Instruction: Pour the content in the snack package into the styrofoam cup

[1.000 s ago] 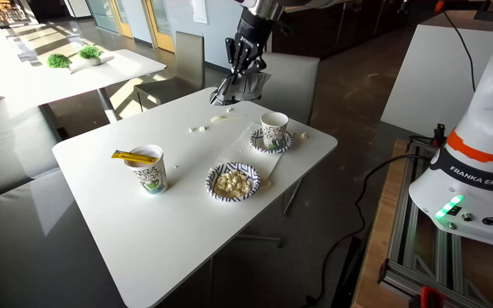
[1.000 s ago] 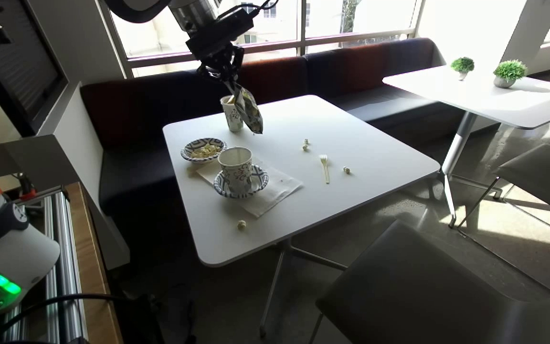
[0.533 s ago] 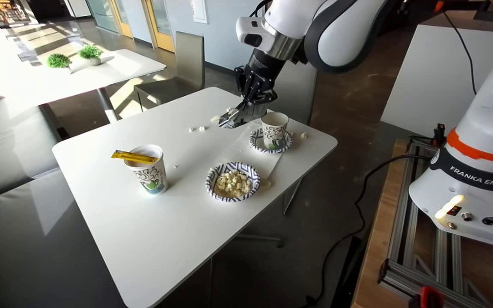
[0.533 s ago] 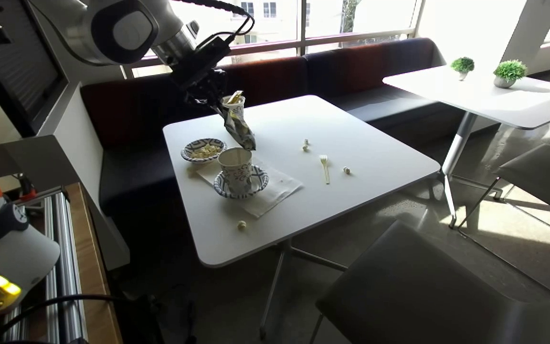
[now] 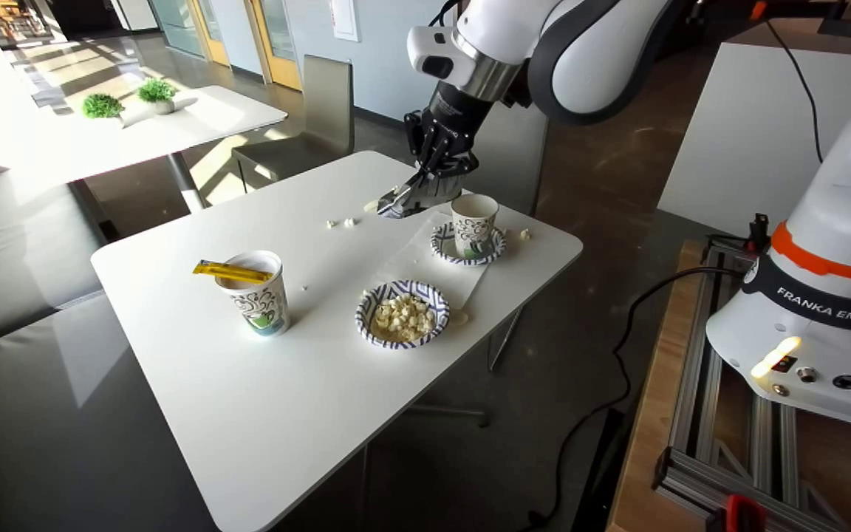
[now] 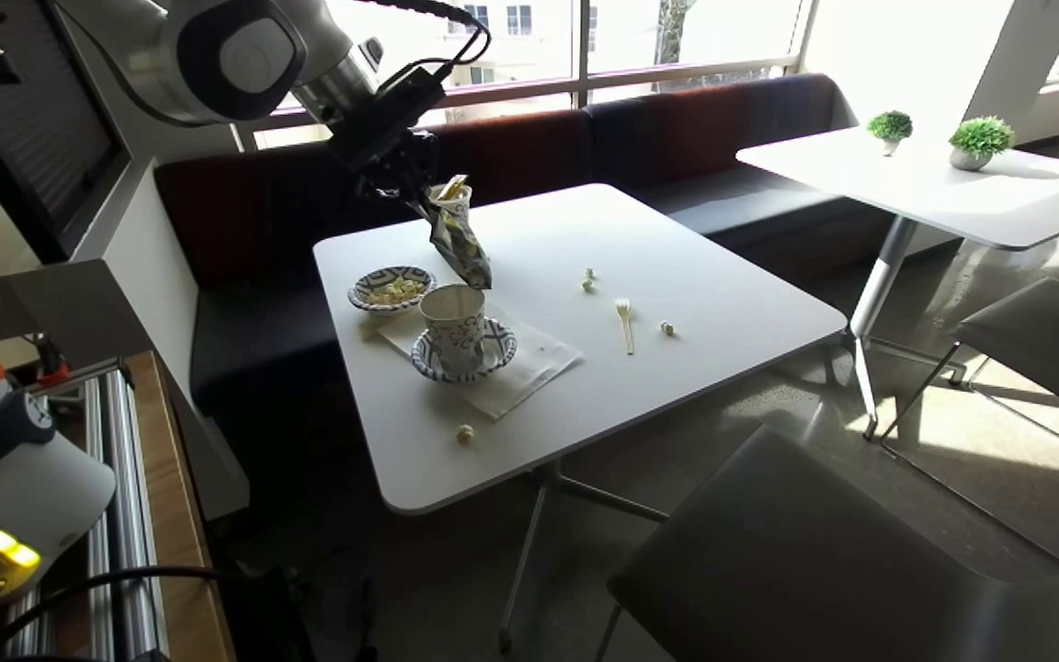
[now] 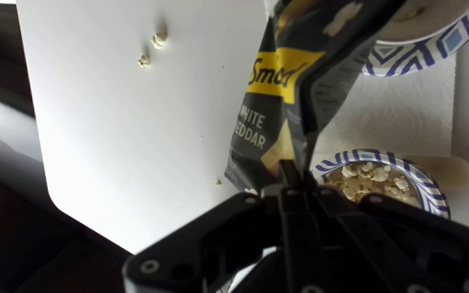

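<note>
White-cheddar snack pouch [image 5: 419, 199] hangs, in an exterior view, from the gripper [image 5: 433, 176]; the jaws are pressed narrow, with the foil between them. From the jaws its low tip reaches downward to the left of the picture, while the scroll-patterned cup [image 5: 474, 222], probably the one to be filled, stands upright to the right, in a paper bowl [image 5: 497, 246]. So the tip does not seem to be above the cup's mouth. Well apart, another cup [image 5: 259, 304] has a yellow packet [image 5: 233, 272] across its mouth.

In an exterior view the pouch's long axis slopes downward from the jaws, and the tip appears near the cup's rim; whether they touch, one cannot tell. Under the paper bowl lies a napkin [image 6: 520, 382], and a pale fork [image 6: 624, 326] is farther on the table [image 6: 723, 290].

In the wrist view the pouch extends toward the top and partly covers the cup, which lies just beside, on the right. A popcorn bowl [image 7: 432, 189] is nearer to the jaws. Probably the next move asks for a turn toward the cup, whose rim is the first obstacle.
</note>
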Tool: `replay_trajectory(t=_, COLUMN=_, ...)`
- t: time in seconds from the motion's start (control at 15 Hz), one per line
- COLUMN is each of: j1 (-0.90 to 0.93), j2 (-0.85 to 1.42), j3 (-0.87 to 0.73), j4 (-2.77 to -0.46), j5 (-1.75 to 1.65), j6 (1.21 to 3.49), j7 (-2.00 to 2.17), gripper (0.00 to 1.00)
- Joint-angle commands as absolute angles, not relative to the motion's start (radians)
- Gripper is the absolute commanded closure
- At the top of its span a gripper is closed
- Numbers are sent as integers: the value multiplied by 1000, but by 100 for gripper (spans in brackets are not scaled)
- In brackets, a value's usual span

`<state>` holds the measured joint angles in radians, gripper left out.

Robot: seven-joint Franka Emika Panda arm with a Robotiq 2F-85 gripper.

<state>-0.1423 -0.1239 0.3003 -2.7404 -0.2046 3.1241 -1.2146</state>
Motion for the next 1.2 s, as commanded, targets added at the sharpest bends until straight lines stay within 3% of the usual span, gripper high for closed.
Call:
replay_trajectory(t=0.0, j1=-302, j2=-289, j3=465, j4=-2765, j5=-402, j6=3055, j7=-1067, gripper=100)
replay_trajectory(t=0.4, j1=-546, j2=-511, j3=910, j4=-2763, j5=-677, j6=2966, j7=-670, gripper=100)
replay_trajectory(t=0.67, j1=-689, j2=-537, j3=1217, j4=-2713, j5=-782, j6=2885, j7=-419, gripper=100)
replay_trajectory(t=1.13, j1=-1130, j2=-638, j3=1725, j4=-2562, j5=-751, j6=2930, j7=-110, gripper=100)
